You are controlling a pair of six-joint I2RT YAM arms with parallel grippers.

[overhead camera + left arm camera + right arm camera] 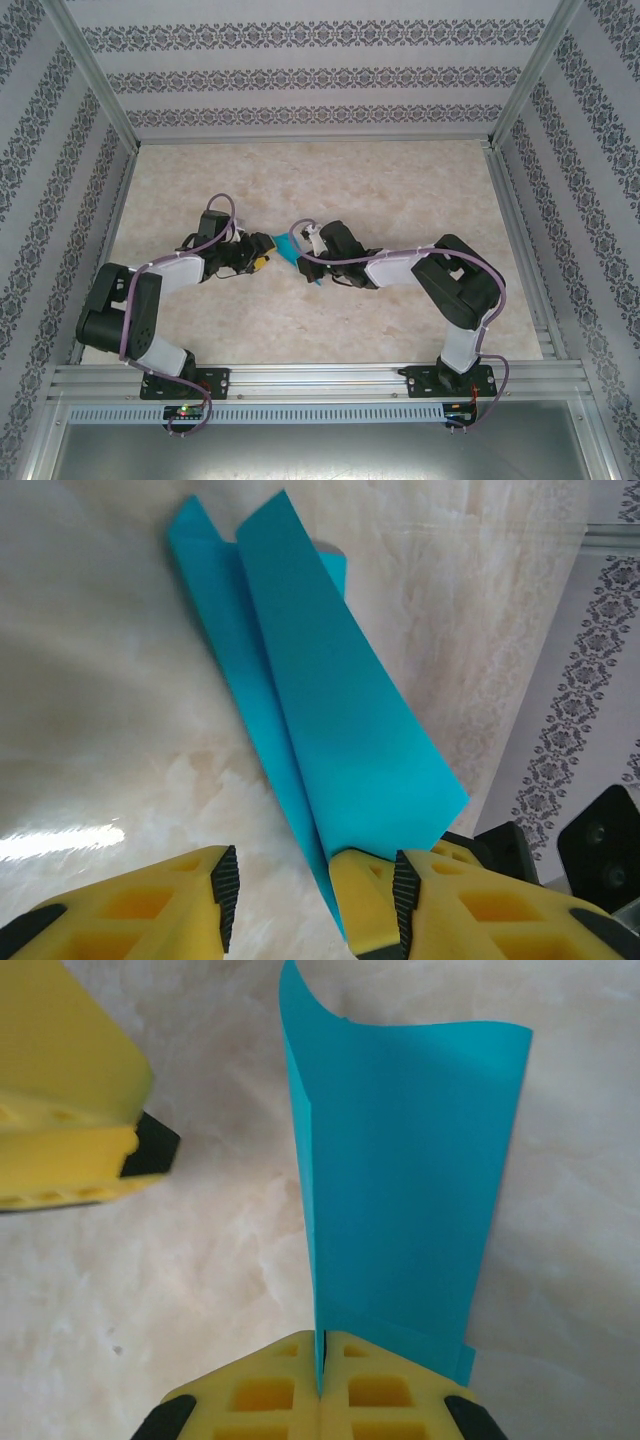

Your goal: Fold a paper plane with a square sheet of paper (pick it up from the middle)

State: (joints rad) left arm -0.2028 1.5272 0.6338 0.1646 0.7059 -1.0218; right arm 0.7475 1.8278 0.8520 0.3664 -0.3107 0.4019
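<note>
At mid-table, the right gripper (322, 1372) pinches the paper plane (400, 1180) near its middle; its long axis points left toward the left gripper (312, 892), jaws parted.

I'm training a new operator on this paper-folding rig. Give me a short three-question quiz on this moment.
1. True or false: the right gripper is shut on the teal paper.
2. Which gripper has its jaws apart? A) left gripper B) right gripper C) both
3. In one word: is the teal paper flat or folded?
Key: 1 true; 2 A; 3 folded.
</note>
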